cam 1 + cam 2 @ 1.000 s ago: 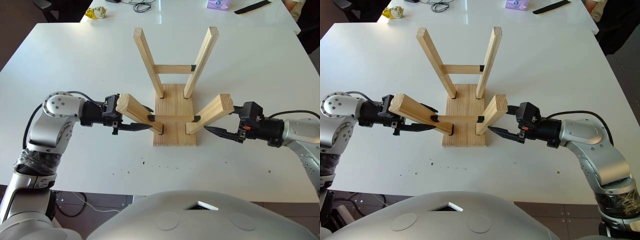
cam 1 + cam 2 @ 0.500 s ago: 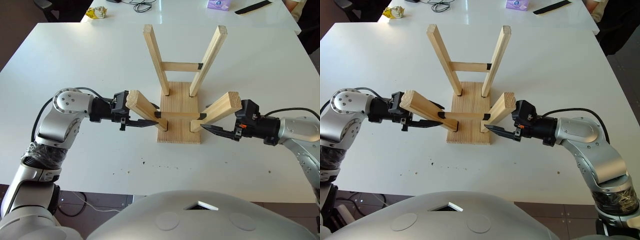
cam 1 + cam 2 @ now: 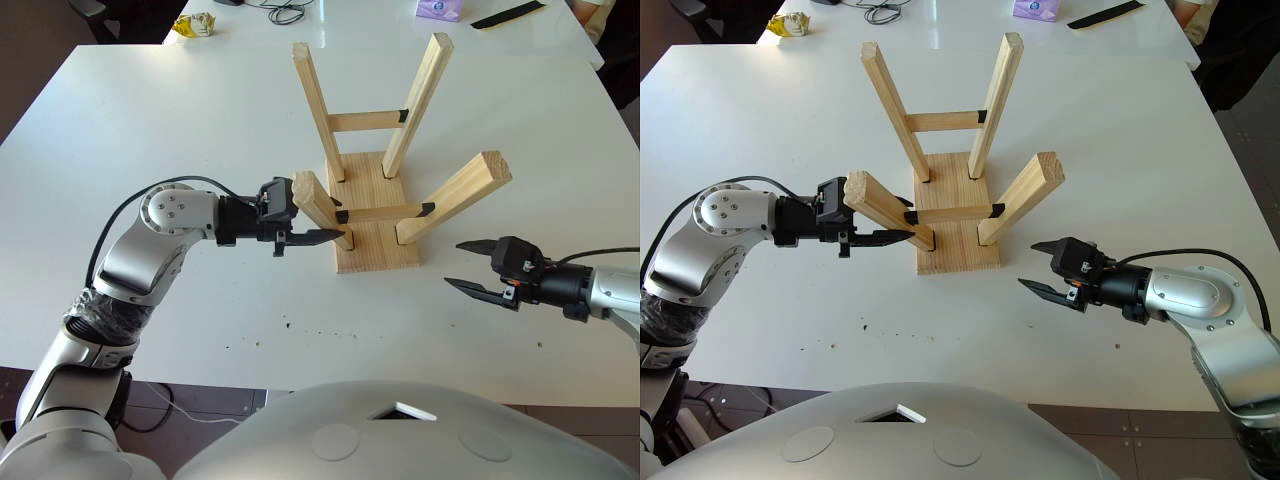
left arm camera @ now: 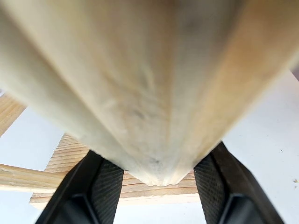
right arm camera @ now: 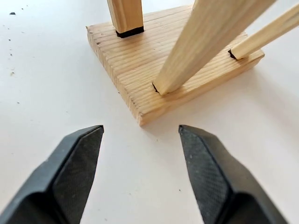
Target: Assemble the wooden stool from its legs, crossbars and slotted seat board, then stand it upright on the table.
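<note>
Left wrist view: left fingers (image 4: pixel 100 186), clenched on either flank of the near-left leg (image 4: pixel 154 93).

Right fingers (image 5: pixel 77 154): released, spread wide, empty. They hover low over the bench (image 3: pixel 150 120), apart from the near-right corner of the seat board (image 3: pixel 375 255).

Stool (image 3: pixel 452 200): one, inverted. The seat board lies flat on the bench near its middle. Four legs sit in its slots and splay upward. Far crossbar (image 3: pixel 365 121) and near crossbar (image 3: pixel 380 212) each join a pair of legs.

Handling (judged): pale softwood, stiff, probably light. The sawn grain should give fair friction, and the piece does not look fragile. Joints look push-fit, so a pull along a leg may draw it from its slot.

Best hold (judged): low on a leg beside the board, or across the board's edges, one arm to each side for turning it over.

Status: assembled as far as shows; upright stand not yet done.
</note>
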